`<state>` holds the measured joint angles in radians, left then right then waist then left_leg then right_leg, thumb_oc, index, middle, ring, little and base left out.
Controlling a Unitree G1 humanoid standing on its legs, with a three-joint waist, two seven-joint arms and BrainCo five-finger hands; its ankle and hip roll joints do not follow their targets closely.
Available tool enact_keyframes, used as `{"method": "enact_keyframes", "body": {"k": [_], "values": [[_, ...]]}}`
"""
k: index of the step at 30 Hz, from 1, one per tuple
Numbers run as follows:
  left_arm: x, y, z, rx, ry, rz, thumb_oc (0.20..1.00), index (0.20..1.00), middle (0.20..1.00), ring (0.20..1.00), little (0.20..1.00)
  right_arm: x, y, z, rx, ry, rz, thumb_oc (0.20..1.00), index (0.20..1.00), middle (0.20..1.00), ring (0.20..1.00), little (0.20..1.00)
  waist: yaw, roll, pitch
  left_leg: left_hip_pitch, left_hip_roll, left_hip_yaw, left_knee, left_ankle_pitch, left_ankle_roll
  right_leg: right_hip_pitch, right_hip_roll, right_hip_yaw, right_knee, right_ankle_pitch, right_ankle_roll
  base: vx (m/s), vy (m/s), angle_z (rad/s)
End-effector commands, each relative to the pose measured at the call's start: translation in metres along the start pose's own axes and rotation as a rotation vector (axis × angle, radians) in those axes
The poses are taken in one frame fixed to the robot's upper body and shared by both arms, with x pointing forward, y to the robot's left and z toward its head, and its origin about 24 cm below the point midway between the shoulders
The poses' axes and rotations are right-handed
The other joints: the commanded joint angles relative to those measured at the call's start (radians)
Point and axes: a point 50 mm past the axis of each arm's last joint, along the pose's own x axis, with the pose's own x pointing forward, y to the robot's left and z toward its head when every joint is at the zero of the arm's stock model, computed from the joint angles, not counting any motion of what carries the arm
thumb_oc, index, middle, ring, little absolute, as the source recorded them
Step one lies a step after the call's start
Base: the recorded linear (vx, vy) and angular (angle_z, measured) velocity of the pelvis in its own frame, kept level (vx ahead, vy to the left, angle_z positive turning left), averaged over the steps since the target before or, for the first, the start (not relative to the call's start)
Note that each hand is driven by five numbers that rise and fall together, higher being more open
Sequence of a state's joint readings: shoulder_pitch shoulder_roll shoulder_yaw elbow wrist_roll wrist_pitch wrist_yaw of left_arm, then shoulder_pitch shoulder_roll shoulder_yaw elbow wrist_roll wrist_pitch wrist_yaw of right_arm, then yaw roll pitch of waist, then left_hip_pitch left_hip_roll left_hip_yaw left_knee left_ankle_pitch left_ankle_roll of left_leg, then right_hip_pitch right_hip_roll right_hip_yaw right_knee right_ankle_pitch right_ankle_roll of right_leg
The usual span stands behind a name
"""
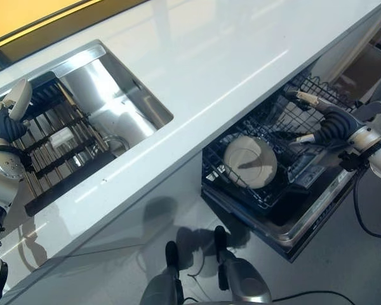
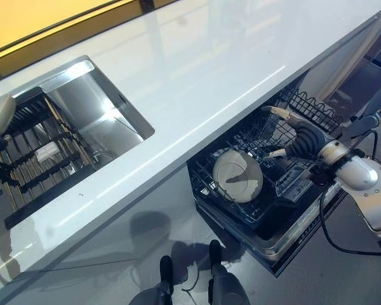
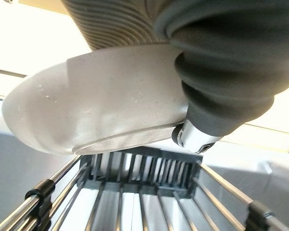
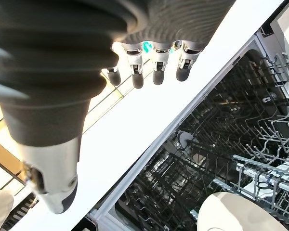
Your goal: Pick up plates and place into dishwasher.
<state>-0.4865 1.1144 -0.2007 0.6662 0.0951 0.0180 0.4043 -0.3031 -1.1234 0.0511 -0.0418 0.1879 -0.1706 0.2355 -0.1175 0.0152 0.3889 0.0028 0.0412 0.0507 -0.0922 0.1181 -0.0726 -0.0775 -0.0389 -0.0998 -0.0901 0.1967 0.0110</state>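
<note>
A pale plate (image 1: 19, 98) is up on edge at the far left, over the black drying rack (image 1: 57, 149) in the sink, with my left hand (image 1: 8, 125) shut on it. In the left wrist view the plate (image 3: 101, 106) lies against the palm, the thumb (image 3: 197, 137) curled under its rim. A second plate (image 1: 250, 162) leans in the pulled-out dishwasher rack (image 1: 238, 190). My right hand (image 1: 330, 124) hovers to the right of that plate, open, holding nothing; its fingers (image 4: 154, 67) are straight and the plate (image 4: 241, 214) lies below them.
A white counter (image 1: 228, 57) runs between the steel sink (image 1: 117, 95) and the dishwasher. The lowered dishwasher door (image 1: 317, 219) juts out towards me under the rack. A small white block (image 1: 61, 135) lies on the drying rack.
</note>
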Motion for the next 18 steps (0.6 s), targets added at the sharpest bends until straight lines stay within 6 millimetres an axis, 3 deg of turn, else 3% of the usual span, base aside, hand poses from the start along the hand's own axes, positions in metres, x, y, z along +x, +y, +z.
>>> {"method": "enact_keyframes", "body": {"k": [1,18], "values": [[0.008,0.028,0.006,-0.027,-0.066,0.127,0.2,0.2,0.2,0.2,0.2,-0.001,-0.009,0.02,-0.051,-0.104,-0.013,1.0,1.0,1.0,1.0,1.0,0.002,-0.026,-0.051,0.011,-0.065,0.021,0.008,-0.07,0.051,0.032,-0.024,0.008,0.03,-0.076,0.095,0.0,0.0,0.0],[-0.001,0.011,0.045,-0.032,-0.326,0.04,0.2,0.2,0.2,0.2,0.2,-0.001,0.0,0.022,-0.006,-0.153,-0.003,1.0,1.0,1.0,1.0,1.0,0.0,-0.018,-0.094,0.047,-0.064,0.028,0.008,-0.076,0.051,0.072,-0.025,0.008,0.022,-0.08,0.094,0.02,-0.008,0.0]]}}
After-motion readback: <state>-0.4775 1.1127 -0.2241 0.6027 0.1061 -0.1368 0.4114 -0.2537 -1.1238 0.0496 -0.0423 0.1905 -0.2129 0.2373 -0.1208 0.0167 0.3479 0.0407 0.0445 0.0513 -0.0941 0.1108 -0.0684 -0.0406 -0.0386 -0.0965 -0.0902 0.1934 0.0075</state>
